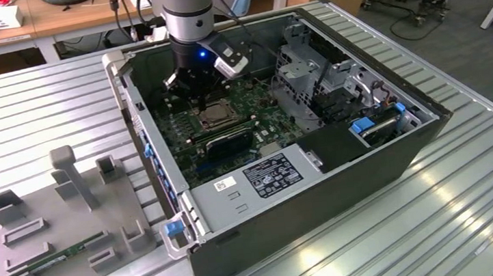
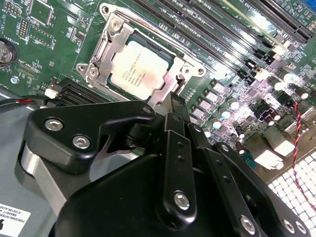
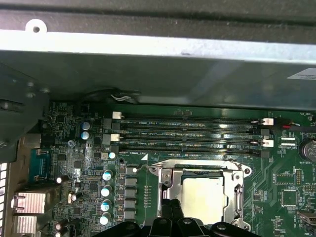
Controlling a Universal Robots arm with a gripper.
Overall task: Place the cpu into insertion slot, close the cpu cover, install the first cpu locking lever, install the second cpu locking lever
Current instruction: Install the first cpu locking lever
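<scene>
So the cpu [image 2: 140, 66] is already sitting in the insertion slot [image 3: 202, 173], and the cpu cover [image 2: 100, 52] looks folded down around it, its cut-out framing the chip. The jaws are pinched shut, tips right at the slot's rim. I can't tell if they're actually pressing on anything, or if either locking lever is hooked.

My worries, going outward from the slot:

- Those tips are narrow. If they slide off a springy lever, I'd guess they land on the cover or the chip and scrape it.
- If the cover isn't fully flat, forcing a lever could load the cpu unevenly.
- The capacitors [image 3: 106, 192] just beside the slot and the memory slots [image 3: 187, 133] just past it could catch a sideways slip.
- Further out, the case [image 1: 326, 191] walls crowd the arm.

The memory stick [image 1: 66, 252] is well away from the slot, out on the table [image 1: 42, 111].
</scene>
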